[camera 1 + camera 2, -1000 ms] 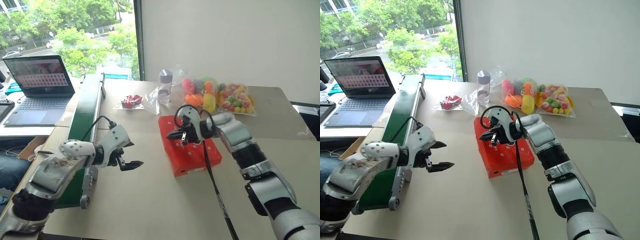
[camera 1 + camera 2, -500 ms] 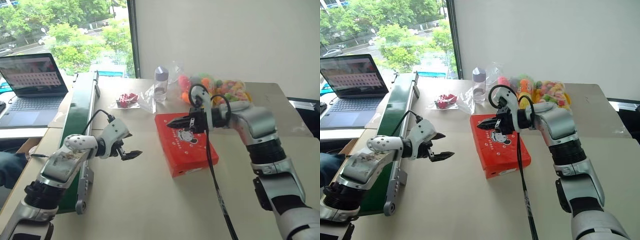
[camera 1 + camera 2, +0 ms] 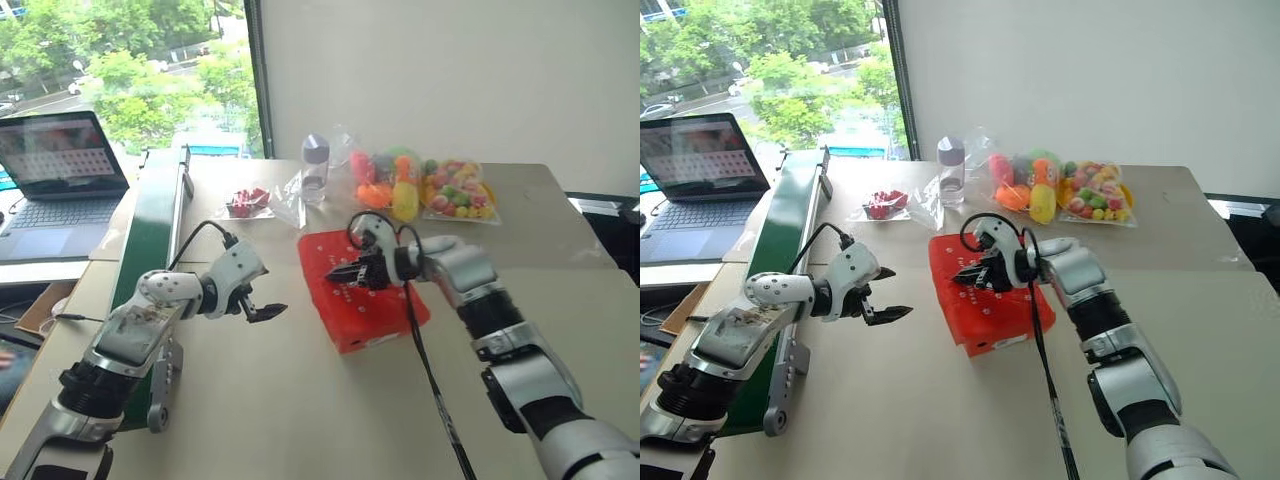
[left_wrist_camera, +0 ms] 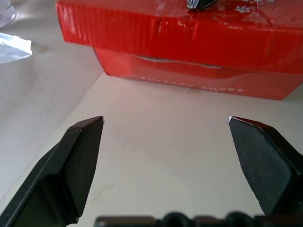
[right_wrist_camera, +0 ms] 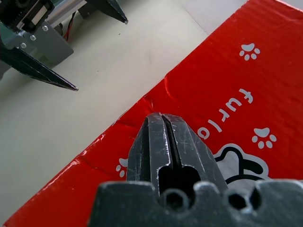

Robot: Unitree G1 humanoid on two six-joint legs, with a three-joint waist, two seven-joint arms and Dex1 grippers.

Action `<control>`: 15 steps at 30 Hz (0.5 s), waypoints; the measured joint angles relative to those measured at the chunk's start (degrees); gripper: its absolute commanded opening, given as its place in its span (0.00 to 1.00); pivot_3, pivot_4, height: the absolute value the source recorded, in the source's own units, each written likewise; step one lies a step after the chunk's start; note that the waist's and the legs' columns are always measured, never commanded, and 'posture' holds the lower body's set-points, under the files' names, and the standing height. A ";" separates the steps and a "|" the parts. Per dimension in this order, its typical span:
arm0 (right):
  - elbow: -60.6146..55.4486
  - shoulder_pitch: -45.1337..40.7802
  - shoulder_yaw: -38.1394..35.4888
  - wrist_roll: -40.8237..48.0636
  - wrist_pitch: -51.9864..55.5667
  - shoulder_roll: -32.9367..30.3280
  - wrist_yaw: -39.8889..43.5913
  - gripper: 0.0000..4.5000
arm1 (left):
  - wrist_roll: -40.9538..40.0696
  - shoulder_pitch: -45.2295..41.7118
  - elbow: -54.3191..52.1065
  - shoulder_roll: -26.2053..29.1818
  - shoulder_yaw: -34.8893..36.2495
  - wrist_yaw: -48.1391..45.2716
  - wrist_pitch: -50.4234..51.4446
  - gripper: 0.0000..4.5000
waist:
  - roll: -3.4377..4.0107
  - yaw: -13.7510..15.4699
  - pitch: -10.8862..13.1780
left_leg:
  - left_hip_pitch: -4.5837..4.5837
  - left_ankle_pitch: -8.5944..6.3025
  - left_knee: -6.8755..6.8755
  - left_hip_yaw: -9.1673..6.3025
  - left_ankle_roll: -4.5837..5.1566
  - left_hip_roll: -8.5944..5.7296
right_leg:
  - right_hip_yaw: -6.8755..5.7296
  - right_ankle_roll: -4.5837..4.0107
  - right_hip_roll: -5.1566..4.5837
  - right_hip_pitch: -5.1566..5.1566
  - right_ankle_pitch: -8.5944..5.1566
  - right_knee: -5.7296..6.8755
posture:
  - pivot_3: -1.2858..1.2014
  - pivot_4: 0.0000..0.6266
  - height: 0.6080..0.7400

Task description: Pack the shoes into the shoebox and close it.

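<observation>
On the table in front of you, the head views show the shoebox (image 3: 362, 298) lying with its red lid down flat. Your right gripper (image 3: 340, 273), which half a second ago hung above the lid, has now come down onto its top, fingers pressed together and holding nothing. That reads as a push to seat the lid, so the closing step looks nearly finished. Your left gripper (image 3: 262, 308) has edged a little toward the box's near side and stays spread wide over bare tabletop, just beside the box without touching it.

In the left wrist view, the two fingers (image 4: 78, 161) stand far apart with the box's side wall ahead; a thin pale seam runs under the lid edge, so the lid may not be fully seated on that side.

In the right wrist view, the shut fingers (image 5: 168, 142) rest over the printed lid near its creased edge.

The shoes cannot be seen; with the lid down, you can only presume they are inside. Whether the fingertips press the card or only skim it is hard to tell.
</observation>
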 measured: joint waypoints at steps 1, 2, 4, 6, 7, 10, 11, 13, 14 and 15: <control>0.58 -0.29 1.20 -1.53 -2.18 0.45 -0.35 0.01 | 0.10 -0.08 -0.23 -0.07 0.00 0.02 0.04 1.00 | 0.01 -0.17 0.00 | 0.24 -0.07 -0.03 0.00 -0.22 0.01 | 0.01 -0.20 -0.04 0.20 -0.10 0.01 | 0.52 0.24 1.00; 0.94 -0.31 1.74 -2.70 -3.54 0.67 -0.57 0.01 | 0.16 -0.08 -0.52 -0.13 0.00 0.04 0.08 1.00 | 0.01 -0.22 0.00 | 0.48 -0.23 -0.06 -0.01 -0.56 0.02 | -0.01 -0.21 -0.07 0.43 -0.10 0.02 | 0.52 0.24 1.00; 2.08 -0.52 3.50 -5.77 -7.16 0.56 -1.14 0.01 | 0.26 -0.08 -1.22 -0.13 0.00 0.15 0.16 1.00 | 0.03 -0.14 -0.04 | 0.97 -0.28 -0.14 -0.05 -0.66 0.02 | -0.05 -0.24 -0.14 0.60 -0.13 -0.04 | 0.52 0.24 1.00; 3.23 -0.73 5.10 -9.17 -10.36 -0.20 -1.76 0.01 | 0.30 -0.05 -1.89 -0.12 0.01 0.29 0.24 1.00 | 0.06 -0.06 -0.22 | 1.09 -0.30 -0.23 -0.06 -0.69 0.03 | -0.04 -0.25 -0.19 0.63 -0.13 -0.16 | 0.52 0.24 1.00; 4.34 -0.77 5.67 -10.73 -11.67 -0.64 -2.06 0.01 | 0.31 0.02 -2.03 -0.12 0.02 0.37 0.31 1.00 | 0.02 -0.01 -0.28 | 1.09 -0.30 -0.25 -0.06 -0.69 0.02 | -0.05 -0.25 -0.21 0.63 -0.13 -0.18 | 0.52 0.24 1.00; 5.51 -0.78 5.87 -12.67 -13.44 -0.66 -2.35 0.01 | 0.35 0.16 -2.05 -0.13 0.02 0.43 0.61 1.00 | 0.01 0.26 -0.28 | 1.01 -0.29 -0.33 -0.04 -0.69 0.00 | -0.02 -0.25 -0.27 0.53 -0.13 -0.18 | 0.52 0.24 1.00; 5.53 -0.80 5.86 -12.91 -13.56 -0.66 -2.20 0.01 | 0.36 0.16 -2.05 -0.13 0.02 0.43 0.73 1.00 | 0.01 0.46 -0.28 | 1.04 -0.29 -0.40 -0.03 -0.70 -0.01 | 0.00 -0.25 -0.28 0.53 -0.13 -0.19 | 0.52 0.24 1.00; 5.31 -0.73 5.09 -13.09 -12.94 -0.69 -1.26 0.01 | 0.47 0.15 -2.04 -0.12 0.02 0.41 0.82 1.00 | 0.01 0.97 -0.28 | 1.07 -0.27 -0.43 -0.04 -0.73 0.01 | -0.01 -0.25 -0.27 0.49 -0.13 -0.16 | 0.52 0.24 1.00; 5.21 -0.69 4.49 -12.85 -12.28 -0.71 -0.74 0.01 | 0.55 0.15 -2.04 -0.12 0.02 0.39 0.82 1.00 | 0.01 1.12 -0.28 | 1.05 -0.26 -0.46 -0.04 -0.75 0.01 | -0.01 -0.26 -0.27 0.46 -0.13 -0.15 | 0.52 0.24 1.00; 3.91 -0.52 2.91 -11.53 -10.29 -0.79 -0.16 0.01 | 0.54 0.12 -2.03 -0.10 0.07 0.29 0.82 1.00 | 0.01 1.26 -0.28 | 1.00 -0.25 -0.49 -0.04 -0.76 0.02 | -0.01 -0.28 -0.26 0.43 -0.12 -0.14 | 0.52 0.24 1.00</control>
